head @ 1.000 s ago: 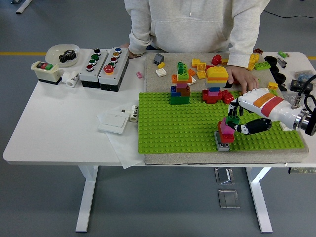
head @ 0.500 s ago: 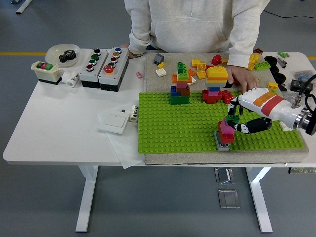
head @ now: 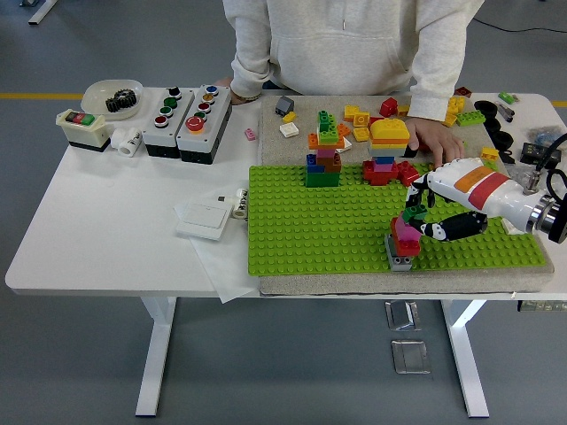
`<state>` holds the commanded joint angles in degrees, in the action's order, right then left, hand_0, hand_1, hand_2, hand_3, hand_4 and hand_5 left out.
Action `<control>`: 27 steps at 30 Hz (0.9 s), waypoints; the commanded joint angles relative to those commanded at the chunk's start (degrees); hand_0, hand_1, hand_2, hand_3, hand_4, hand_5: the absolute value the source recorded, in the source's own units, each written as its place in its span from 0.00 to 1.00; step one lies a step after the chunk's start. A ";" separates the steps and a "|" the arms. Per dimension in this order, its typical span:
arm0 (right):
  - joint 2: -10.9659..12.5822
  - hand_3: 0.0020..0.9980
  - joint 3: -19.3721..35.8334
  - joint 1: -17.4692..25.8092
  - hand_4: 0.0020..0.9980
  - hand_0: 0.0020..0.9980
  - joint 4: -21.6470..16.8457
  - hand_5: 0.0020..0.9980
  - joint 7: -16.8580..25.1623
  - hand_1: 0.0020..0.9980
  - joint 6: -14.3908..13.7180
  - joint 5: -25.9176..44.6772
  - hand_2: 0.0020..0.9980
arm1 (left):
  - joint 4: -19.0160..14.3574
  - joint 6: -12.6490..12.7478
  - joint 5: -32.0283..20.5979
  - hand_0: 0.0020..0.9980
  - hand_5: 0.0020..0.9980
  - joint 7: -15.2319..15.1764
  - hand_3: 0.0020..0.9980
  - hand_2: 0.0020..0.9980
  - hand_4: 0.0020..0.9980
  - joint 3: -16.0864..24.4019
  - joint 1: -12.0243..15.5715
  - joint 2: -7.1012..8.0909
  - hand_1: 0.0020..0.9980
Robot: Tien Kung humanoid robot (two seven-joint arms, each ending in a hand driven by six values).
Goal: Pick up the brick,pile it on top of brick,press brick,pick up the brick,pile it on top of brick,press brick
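Head view, everything placed against the green baseplate (head: 354, 221). Near its front edge, right of middle: a small brick stack (head: 403, 241), grey at the base, red and pink above. Right hand (head: 431, 215) reaching in from the baseplate's right end, black fingers (head: 443, 230) curled about the stack's top. A green brick (head: 415, 213) apparently pinched at the fingertips, sitting at or just over the pink layer; seated or merely resting, impossible to tell. Left hand nowhere in view.

At the baseplate's far edge, left of middle: a taller tower (head: 324, 155), green base, blue, brown and orange above, green on top. Further right along that same far edge: a red cluster with a yellow-orange dome (head: 388, 133) on it. Beyond the far edge, loose bricks (head: 359, 119) scattered on the mat. A person's hand (head: 436, 140) flat on the mat just past the baseplate's far right corner, holding nothing. Off to the baseplate's left: button boxes (head: 186, 119) and a white switch plate (head: 205, 215).

Judging progress: several layers already piled, so probably well along; a placing or pressing step now in hand. Likely left: firm press down, then perhaps another pick and pile.
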<state>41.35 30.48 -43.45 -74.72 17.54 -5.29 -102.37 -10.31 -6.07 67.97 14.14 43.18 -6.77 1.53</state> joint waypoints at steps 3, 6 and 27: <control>-0.04 0.52 0.02 0.00 0.64 0.29 0.15 0.17 0.00 0.43 -0.05 0.02 0.53 | 0.00 0.00 0.00 0.80 0.51 0.00 0.53 0.61 0.53 -0.02 -0.02 0.00 0.71; -0.04 0.52 0.05 0.03 0.64 0.29 0.15 0.17 -0.01 0.43 -0.01 -0.04 0.53 | 0.00 0.01 -0.04 0.80 0.51 0.01 0.53 0.61 0.53 -0.05 -0.04 0.01 0.71; 0.45 0.54 0.55 0.49 0.68 0.28 -0.83 0.19 -0.25 0.43 1.26 -0.08 0.54 | 0.00 0.00 0.95 0.79 0.51 0.25 0.53 0.61 0.53 0.66 0.20 -0.02 0.71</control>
<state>41.80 31.03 -42.96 -75.54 17.29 -4.03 -102.46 -10.31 -6.08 68.91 14.39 43.84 -6.58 1.51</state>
